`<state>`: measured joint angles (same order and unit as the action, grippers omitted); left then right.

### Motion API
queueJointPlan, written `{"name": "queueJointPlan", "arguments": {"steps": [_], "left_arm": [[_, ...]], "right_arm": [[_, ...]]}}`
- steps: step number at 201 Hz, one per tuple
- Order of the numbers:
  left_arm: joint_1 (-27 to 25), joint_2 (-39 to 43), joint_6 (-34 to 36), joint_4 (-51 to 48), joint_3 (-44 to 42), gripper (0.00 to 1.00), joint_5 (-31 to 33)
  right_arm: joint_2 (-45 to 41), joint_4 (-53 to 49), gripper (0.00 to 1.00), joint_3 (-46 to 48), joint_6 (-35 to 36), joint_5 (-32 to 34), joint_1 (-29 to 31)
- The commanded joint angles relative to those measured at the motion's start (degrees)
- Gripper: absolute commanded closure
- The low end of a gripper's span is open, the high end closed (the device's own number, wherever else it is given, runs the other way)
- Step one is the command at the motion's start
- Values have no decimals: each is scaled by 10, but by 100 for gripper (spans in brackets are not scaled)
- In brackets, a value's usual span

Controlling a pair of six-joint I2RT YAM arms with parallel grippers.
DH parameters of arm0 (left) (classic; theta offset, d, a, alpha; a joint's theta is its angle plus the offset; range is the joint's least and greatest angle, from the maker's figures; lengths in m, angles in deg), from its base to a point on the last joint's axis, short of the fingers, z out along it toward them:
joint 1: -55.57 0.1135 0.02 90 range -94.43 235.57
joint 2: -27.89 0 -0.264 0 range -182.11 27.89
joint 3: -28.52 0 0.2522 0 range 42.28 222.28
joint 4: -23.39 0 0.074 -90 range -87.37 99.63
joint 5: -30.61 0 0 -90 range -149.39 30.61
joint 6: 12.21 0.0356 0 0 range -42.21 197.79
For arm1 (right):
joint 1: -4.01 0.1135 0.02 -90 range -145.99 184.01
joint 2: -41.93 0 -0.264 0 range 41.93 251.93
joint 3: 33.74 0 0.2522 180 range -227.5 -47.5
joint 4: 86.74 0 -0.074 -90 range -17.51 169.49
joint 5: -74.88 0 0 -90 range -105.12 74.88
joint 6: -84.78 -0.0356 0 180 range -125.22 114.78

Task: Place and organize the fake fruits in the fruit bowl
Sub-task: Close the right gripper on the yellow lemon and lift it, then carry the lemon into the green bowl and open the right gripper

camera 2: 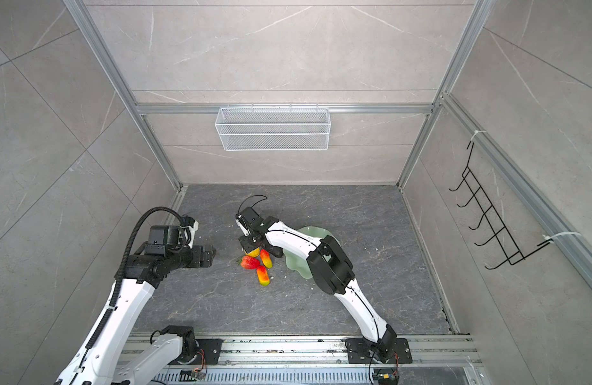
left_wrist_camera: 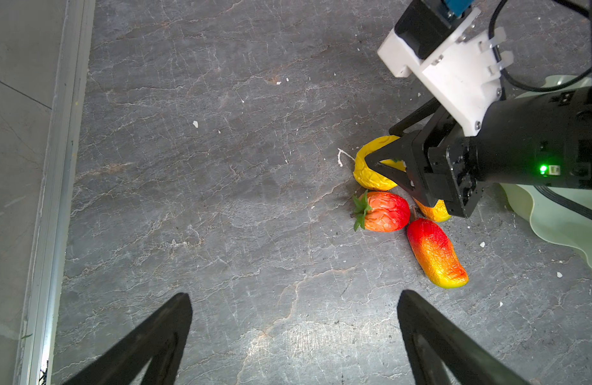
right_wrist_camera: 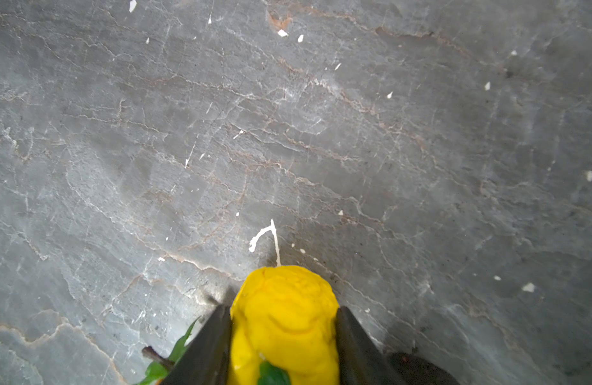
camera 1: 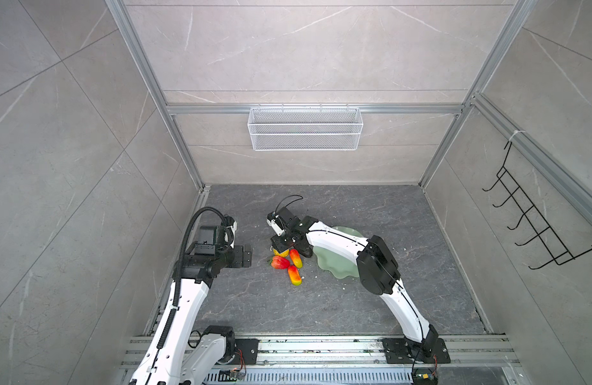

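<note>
1. Left hand (left_wrist_camera: pixel 294 336): fingers wide apart with nothing between them, hovering over bare tabletop (camera 1: pixel 254 306) to the left of the fruit cluster.
2. Strawberry (camera 1: pixel 279 262): leftmost fruit, lying on the tabletop with its green leaves pointing left. It sits just beside the yellow fruit.
3. Yellow fruit (right_wrist_camera: pixel 284 300): the right hand (right_wrist_camera: pixel 284 328) is clamped on it, 1 finger against each side, and the skin looks dented. I judge it is resting on the tabletop, not yet lifted.
4. 2 mangoes, both on the tabletop. The upper mango (camera 1: pixel 296 258) is just beside the right hand and the lower mango (camera 1: pixel 294 276) lies nearer the robot. Their long axes run roughly far-to-near.
5. Dark fruit (camera 2: pixel 276 252): mostly hidden under the right arm, between the mangoes and the bowl.
6. Fruit bowl (camera 1: pixel 334 268): right of the cluster and partly covered by the right forearm. The part in view holds no fruit.
7. Key relation: the bowl lies to the right of the clamped fruit, on the right arm's own side, so that arm is nearer. The likely next move is to lift the fruit, swing it right and clear the wavy rim.
8. Writing: none legible. The only marking is a green light (left_wrist_camera: pixel 543 169) on the right wrist housing.
</note>
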<state>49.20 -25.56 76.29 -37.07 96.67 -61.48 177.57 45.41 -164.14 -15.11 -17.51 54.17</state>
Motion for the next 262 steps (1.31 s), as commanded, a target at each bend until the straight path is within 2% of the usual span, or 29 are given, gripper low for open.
{"name": "queueJointPlan", "arguments": {"steps": [1, 38, 83, 133, 157, 203, 262], "left_arm": [[2, 8, 10, 6, -2, 0, -2], [3, 6, 11, 6, -3, 0, -2], [3, 4, 13, 5, -2, 0, 0], [3, 5, 14, 5, -2, 0, -1], [3, 2, 14, 4, 0, 0, -4], [3, -4, 14, 4, 2, 0, -7], [3, -3, 14, 4, 1, 0, -11]], "right_arm": [[-25, -14, 58, -6, 2, 1, 5], [-76, 0, 60, 16, 12, 7, 5], [-198, 27, 61, 96, 31, 42, -13], [-368, 56, 62, 300, 25, 74, -102], [-418, 60, 62, 391, 22, 81, -147], [-426, 98, 63, 502, 12, 71, -179], [-370, 151, 62, 519, 8, 60, -182]]}}
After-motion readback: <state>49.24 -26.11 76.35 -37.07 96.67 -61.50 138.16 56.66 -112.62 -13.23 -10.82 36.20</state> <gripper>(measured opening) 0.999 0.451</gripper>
